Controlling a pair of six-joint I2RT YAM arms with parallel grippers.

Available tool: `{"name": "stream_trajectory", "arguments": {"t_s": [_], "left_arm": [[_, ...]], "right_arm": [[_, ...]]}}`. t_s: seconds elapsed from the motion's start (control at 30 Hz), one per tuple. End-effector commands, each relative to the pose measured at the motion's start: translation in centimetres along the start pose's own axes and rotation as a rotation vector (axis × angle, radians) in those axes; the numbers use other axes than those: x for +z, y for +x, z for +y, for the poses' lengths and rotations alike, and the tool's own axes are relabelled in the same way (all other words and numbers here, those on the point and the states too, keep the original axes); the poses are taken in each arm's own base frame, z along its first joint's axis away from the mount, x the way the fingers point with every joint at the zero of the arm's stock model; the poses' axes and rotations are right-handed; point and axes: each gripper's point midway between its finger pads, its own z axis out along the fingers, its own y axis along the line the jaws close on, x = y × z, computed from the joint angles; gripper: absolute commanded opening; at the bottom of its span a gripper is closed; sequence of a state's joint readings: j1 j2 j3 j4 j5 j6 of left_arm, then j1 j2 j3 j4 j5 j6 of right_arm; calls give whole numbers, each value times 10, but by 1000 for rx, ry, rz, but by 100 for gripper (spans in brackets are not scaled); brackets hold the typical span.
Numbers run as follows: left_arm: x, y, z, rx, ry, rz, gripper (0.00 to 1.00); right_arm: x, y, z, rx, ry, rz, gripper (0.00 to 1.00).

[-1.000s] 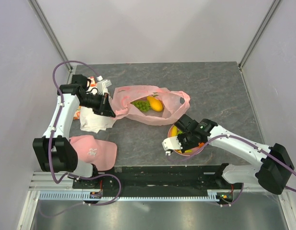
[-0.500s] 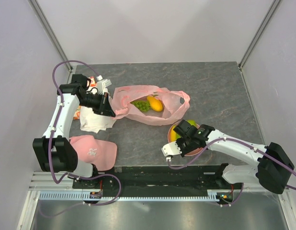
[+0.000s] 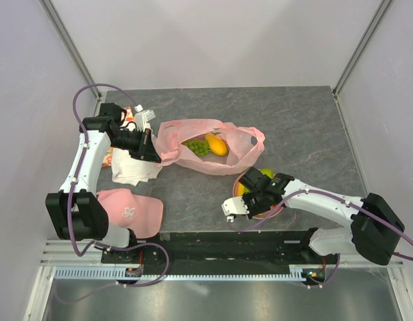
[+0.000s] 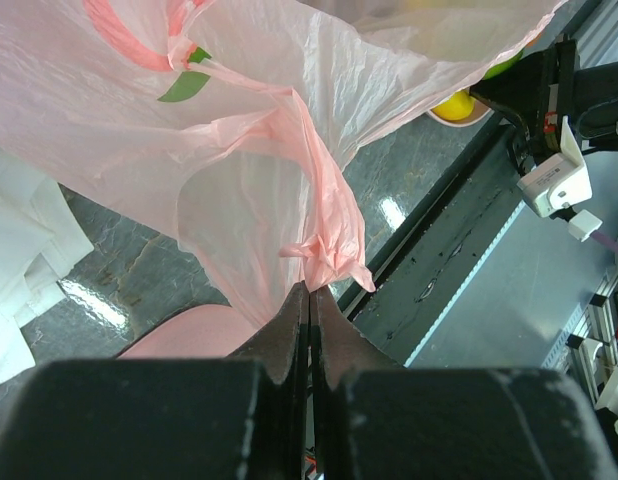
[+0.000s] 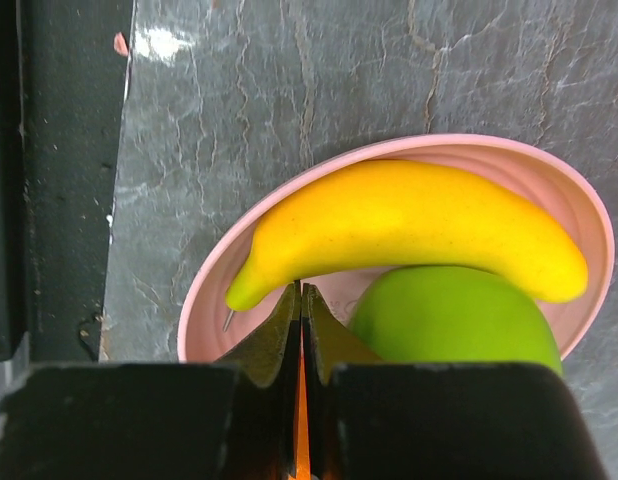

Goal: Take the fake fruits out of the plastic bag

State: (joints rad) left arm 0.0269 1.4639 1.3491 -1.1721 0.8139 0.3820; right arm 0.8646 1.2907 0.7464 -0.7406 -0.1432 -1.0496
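Top external view showed the left gripper (image 4: 309, 290) unmoved, its fingers (image 4: 289, 330) pinching a handle loop of the plastic bag (image 3: 193, 137), which lay on the tabletop (image 3: 293, 120) with a mango (image 3: 216, 144) and green fruit (image 3: 196, 148) inside. Further right, the right gripper (image 5: 301, 290) — fingers pressed together, empty — had sunk lower over the pink plate (image 5: 204, 300), above a banana (image 5: 409, 225) and green apple (image 5: 449, 315). By that showing, two fruits were out and the bagged ones remained.

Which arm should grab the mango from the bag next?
Right. The right gripper is shut, empty, over the plate beside the bag; the left gripper is clamped on the bag.
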Motion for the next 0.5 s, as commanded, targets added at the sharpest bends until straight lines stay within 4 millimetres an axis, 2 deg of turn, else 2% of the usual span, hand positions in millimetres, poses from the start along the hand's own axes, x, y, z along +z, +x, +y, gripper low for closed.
{"name": "stream_trajectory", "arguments": {"t_s": [0.0, 0.47], "left_arm": [[-3, -13, -3, 0, 7, -30, 2], [-4, -18, -5, 1, 18, -43, 2]], "right_arm": [[3, -14, 2, 82, -9, -77, 6], [-3, -34, -23, 185, 111, -181, 7]]}}
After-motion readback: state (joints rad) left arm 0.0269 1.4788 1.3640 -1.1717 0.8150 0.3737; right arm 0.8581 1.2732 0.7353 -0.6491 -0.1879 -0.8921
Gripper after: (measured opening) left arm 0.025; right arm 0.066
